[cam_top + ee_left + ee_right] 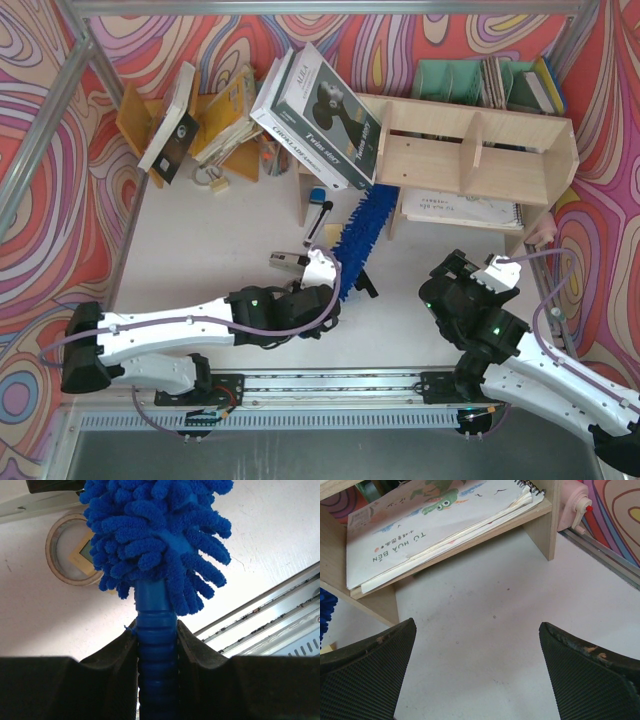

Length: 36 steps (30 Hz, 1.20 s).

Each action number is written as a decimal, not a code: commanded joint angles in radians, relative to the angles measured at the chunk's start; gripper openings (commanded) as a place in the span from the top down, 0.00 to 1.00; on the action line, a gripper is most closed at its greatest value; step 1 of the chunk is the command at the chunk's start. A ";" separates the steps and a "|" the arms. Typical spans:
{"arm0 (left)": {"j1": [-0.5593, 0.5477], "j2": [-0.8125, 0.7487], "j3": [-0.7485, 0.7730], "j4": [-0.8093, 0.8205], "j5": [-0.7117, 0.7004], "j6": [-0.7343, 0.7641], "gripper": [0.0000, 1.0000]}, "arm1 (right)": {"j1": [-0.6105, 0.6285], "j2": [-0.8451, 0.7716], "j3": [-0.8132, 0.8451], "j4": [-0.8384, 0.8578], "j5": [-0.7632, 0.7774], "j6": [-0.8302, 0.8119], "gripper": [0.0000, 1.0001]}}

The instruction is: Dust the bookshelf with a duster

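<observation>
The duster (362,232) is held slanted above the white table, its blue fluffy head reaching toward the lower left corner of the plywood bookshelf (470,150). My left gripper (338,283) is shut on its near end. In the left wrist view the black fingers (117,657) clamp the ribbed blue handle (156,645), with the fluffy head (155,535) just beyond them. My right gripper (468,268) is open and empty in front of the bookshelf. In the right wrist view its gripper (477,650) is spread wide over bare table, facing the bookshelf's lower tier (375,600).
A large book (320,105) leans against the bookshelf's left end. A spiral notebook (435,520) lies on the lower tier. An orange-yellow rack (215,120) stands back left and a green organizer (465,78) behind the shelf. A marker (318,215), a tape roll (70,555) and a pink sharpener (572,505) lie nearby.
</observation>
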 commanded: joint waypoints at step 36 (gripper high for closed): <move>-0.020 -0.228 -0.038 0.092 -0.151 0.050 1.00 | -0.001 -0.007 -0.015 0.014 0.017 -0.003 0.01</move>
